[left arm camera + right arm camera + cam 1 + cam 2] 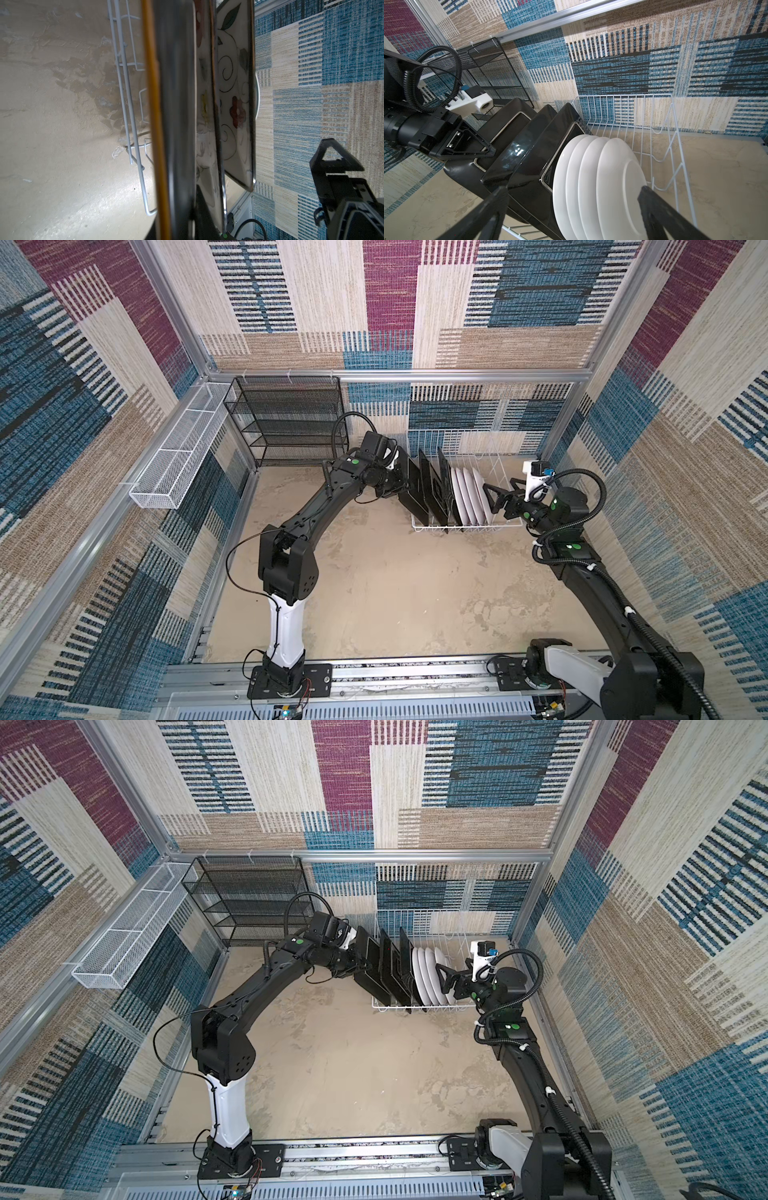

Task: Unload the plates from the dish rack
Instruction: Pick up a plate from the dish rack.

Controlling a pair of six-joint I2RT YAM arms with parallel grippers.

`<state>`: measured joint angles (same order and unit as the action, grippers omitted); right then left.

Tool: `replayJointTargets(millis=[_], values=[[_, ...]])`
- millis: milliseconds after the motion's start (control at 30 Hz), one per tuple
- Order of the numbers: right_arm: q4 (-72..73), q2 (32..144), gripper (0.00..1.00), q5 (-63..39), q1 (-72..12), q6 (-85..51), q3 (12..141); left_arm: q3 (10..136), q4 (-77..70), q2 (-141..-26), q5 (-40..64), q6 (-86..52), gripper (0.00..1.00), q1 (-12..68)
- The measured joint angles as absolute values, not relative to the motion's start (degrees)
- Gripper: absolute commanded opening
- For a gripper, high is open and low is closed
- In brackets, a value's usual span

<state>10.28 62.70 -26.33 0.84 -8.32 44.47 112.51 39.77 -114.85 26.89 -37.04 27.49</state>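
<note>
The white wire dish rack (449,443) (415,919) stands at the back right. Several black-backed square plates (432,489) (529,149) and several round white plates (469,497) (428,977) (612,176) stand upright in it. My left gripper (399,485) (359,965) (178,224) is shut on the leftmost square plate (176,104), seen edge-on with an orange rim. Flowered faces of other square plates (234,99) show behind it. My right gripper (492,497) (444,979) (571,212) hangs open just beside the rightmost round plate, holding nothing.
A black mesh shelf unit (286,423) stands against the back wall, left of the rack. A long white mesh basket (183,456) hangs on the left wall. The sandy table surface (395,585) stretches toward the front rail.
</note>
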Motion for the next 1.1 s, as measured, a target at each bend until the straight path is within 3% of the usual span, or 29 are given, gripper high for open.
replayJointTargets(millis=[633, 1100], values=[[10.85, 63.35, 1.0, -27.57, 0.84, -9.72, 46.19, 110.45, 41.6, -105.12, 23.51, -31.0, 0.0, 25.56], [7.49, 69.78, 1.0, -38.89, 0.82, -19.46, 59.51, 104.75, 42.94, -92.58, 13.45, -10.87, 0.0, 26.06]])
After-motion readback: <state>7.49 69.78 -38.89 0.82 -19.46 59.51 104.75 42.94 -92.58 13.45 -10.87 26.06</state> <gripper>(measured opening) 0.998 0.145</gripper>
